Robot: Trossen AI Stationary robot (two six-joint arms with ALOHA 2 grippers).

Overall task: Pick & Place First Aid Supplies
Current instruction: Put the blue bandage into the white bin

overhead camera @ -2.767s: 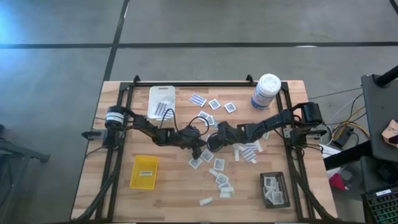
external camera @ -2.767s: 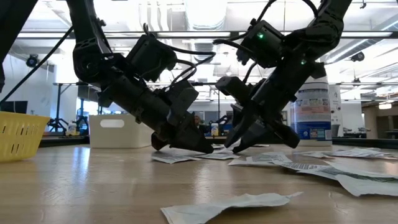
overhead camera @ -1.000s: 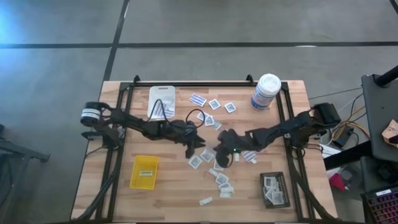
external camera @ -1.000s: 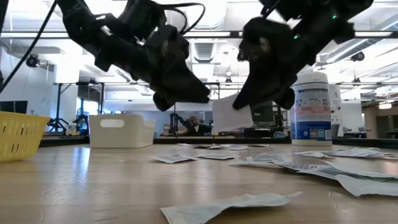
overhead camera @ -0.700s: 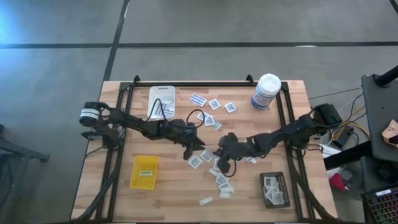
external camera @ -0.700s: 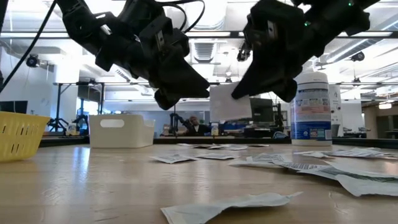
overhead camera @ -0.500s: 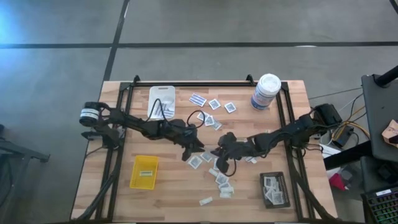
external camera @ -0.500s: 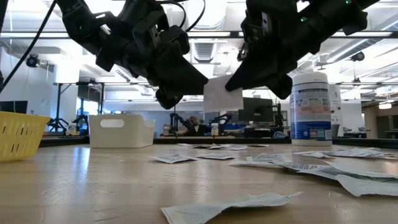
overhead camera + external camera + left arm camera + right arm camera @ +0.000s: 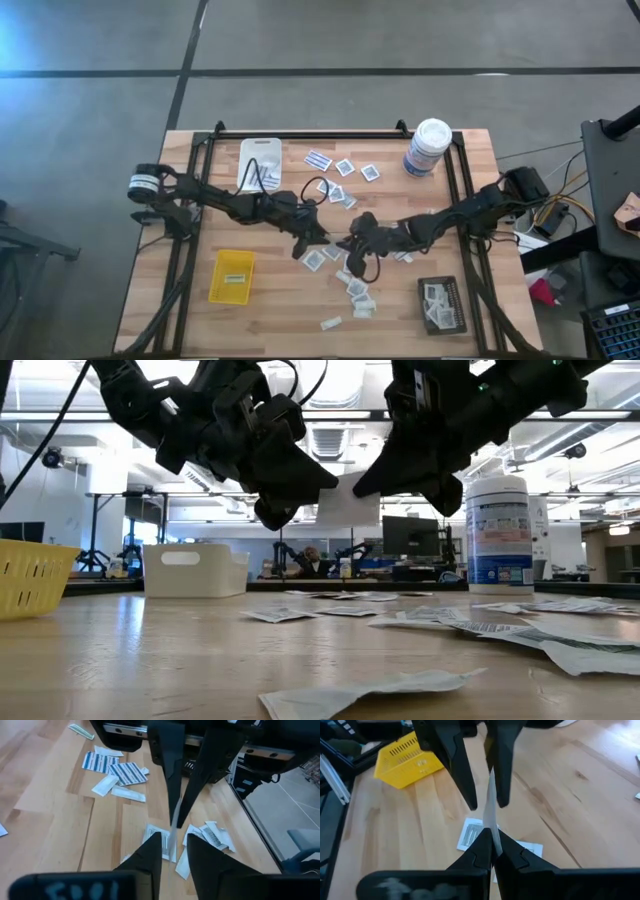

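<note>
While most of the work is still ahead, a few packets already sit in trays: several in the black tray (image 9: pixel 441 305), one or so in the yellow tray (image 9: pixel 231 276), some in the white tray (image 9: pixel 259 163). Dozens of loose packets (image 9: pixel 352 285) remain scattered across the table (image 9: pixel 270 320) near its middle and toward the canister (image 9: pixel 427 147). Above the centre, the right gripper (image 9: pixel 491 839) is clamped tight on one white packet (image 9: pixel 348 500), held edge-up in mid-air. The left gripper (image 9: pixel 171 837) faces it, fingers apart on either side of the same packet, apparently mid-handover and not yet gripping.
</note>
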